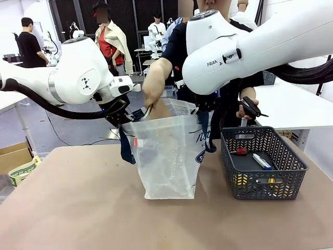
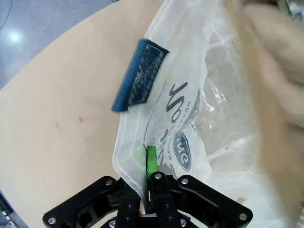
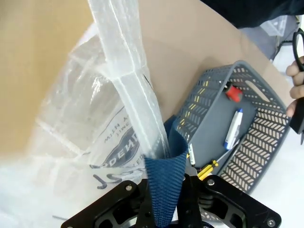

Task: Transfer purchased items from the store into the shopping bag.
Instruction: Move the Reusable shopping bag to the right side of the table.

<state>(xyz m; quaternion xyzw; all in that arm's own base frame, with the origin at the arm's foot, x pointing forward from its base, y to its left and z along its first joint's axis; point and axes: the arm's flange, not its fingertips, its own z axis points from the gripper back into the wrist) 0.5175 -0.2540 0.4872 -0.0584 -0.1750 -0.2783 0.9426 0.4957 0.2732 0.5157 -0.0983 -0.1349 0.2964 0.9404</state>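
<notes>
The left hand (image 2: pixel 148 164) is clamped shut on the rim of the bag (image 2: pixel 204 99), a green pad showing through the thin plastic, with one blue strap (image 2: pixel 140 76) sticking out from the bag wall just above the grip. From the front, the same left hand (image 1: pixel 136 115) holds the bag's left top corner up, and the strap end hangs down beside it. The right hand (image 3: pixel 168 186) is closed on the other strap (image 3: pixel 166 166) together with a fold of the bag's rim, which rises straight up from its fingers. Between the two hands the bag (image 1: pixel 166 156) stands on the tabletop (image 1: pixel 78 208) with its mouth held open and its navy logo facing the right side. The person's hand (image 1: pixel 154 89) is just above the open mouth. To the bag's right, close by but not touching, the basket (image 1: pixel 263 187) sits on the tabletop; inside lie a white marker with a blue cap (image 1: pixel 261 161), a small red-topped item (image 1: pixel 240 151) and some yellow pieces along the near wall (image 1: pixel 240 179). The person's other hand (image 1: pixel 248 107) holds a black tool above the basket's far rim.
</notes>
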